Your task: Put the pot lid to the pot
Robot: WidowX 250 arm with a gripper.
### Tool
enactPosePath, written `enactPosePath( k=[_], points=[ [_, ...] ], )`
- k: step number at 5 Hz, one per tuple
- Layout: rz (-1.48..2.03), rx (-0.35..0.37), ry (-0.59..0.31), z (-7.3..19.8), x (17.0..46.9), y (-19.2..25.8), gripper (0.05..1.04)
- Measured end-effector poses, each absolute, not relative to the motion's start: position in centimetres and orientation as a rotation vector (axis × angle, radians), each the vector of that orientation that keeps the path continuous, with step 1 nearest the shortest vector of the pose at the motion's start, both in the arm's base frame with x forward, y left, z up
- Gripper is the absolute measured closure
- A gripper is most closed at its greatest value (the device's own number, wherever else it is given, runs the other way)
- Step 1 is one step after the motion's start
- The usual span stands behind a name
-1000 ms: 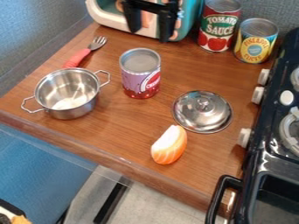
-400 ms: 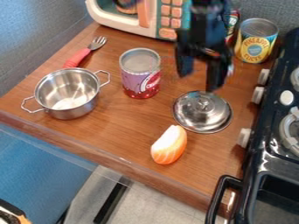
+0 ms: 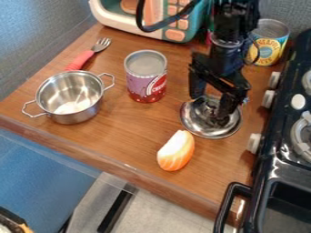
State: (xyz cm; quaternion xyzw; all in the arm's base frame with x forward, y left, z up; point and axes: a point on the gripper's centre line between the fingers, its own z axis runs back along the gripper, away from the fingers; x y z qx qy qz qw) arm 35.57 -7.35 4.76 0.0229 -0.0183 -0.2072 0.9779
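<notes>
Camera view: one steel lid (image 3: 209,132), lying beneath one black gripper (image 3: 209,107), fingers wide apart, either side of its knob (image 3: 211,110).

So the arm (image 3: 234,18) is black pretty much all over, chunky and boxy, with a shiny greyish band (image 3: 226,43) partway along. There's a fat black cable (image 3: 141,20) looping off one side (kinda messy, honestly) and a thinner dark loop opposite. Fingers (image 3: 197,84) are black too, broad and angular.
</notes>
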Motion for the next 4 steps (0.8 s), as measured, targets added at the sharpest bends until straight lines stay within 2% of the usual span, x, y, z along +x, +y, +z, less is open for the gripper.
enactPosePath(
  k=[1,2,3,4],
  points=[
    [-0.427,0.046,-0.041,4.8,35.6,-7.4,0.372],
    [-0.429,0.046,-0.046,4.8,35.5,-7.4,0.663],
    [-0.445,0.045,-0.047,4.9,35.1,-7.3,0.797],
    [-0.449,0.026,-0.071,5.8,35.2,-7.6,0.797]
  ],
)
